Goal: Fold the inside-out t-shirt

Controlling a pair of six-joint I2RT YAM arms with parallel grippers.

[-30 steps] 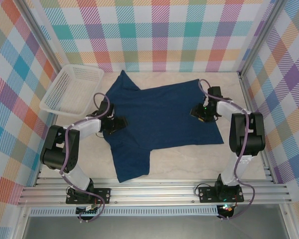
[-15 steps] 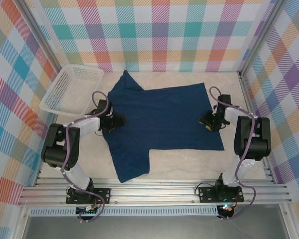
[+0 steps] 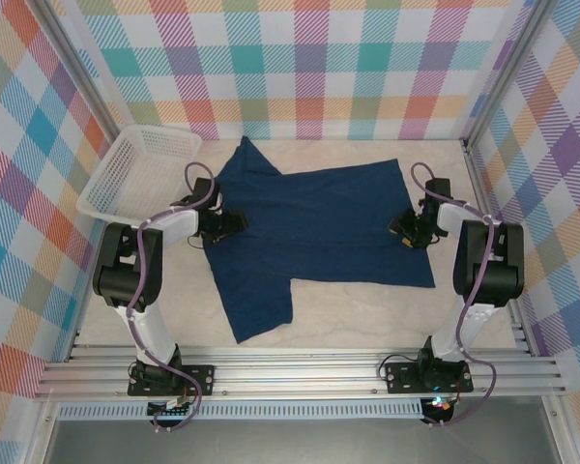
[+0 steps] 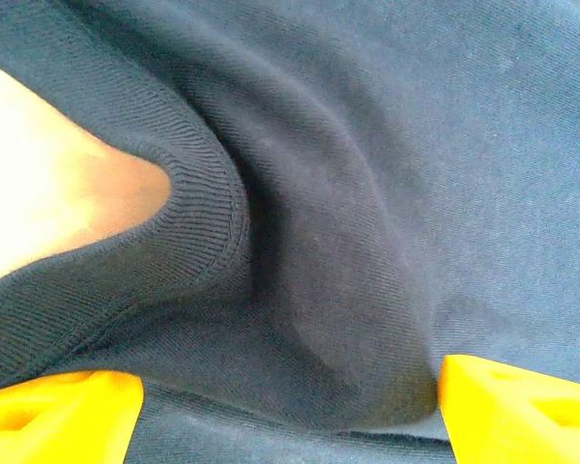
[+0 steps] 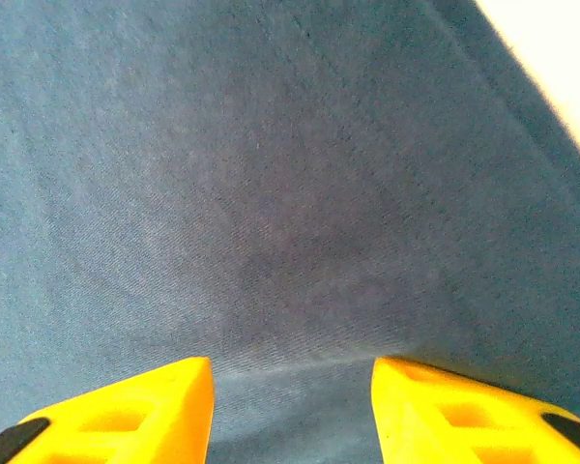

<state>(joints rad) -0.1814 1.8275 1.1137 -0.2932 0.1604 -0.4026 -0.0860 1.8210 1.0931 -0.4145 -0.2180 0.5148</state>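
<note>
The inside-out t-shirt (image 3: pixel 319 222) lies spread flat across the table, dark navy, hem to the right, one sleeve toward the far wall and one toward the near edge. My left gripper (image 3: pixel 227 224) rests low on its neck end. In the left wrist view that gripper (image 4: pixel 290 416) is open, its yellow fingertips (image 4: pixel 58 416) wide apart around a raised fold beside the ribbed collar (image 4: pixel 203 222). My right gripper (image 3: pixel 406 230) sits on the hem end. In the right wrist view it (image 5: pixel 292 406) stands open, tips on flat cloth with a slight ridge between them.
A white mesh basket (image 3: pixel 140 174) stands at the far left, just behind my left arm. Bare pale tabletop (image 3: pixel 367 309) lies in front of the shirt. Checked walls close in the left, back and right sides. A metal rail (image 3: pixel 300 372) runs along the near edge.
My left gripper slid toward the far wall and my right gripper moved right and slightly nearer. The shirt shifted with them and now lies flatter and wider.
</note>
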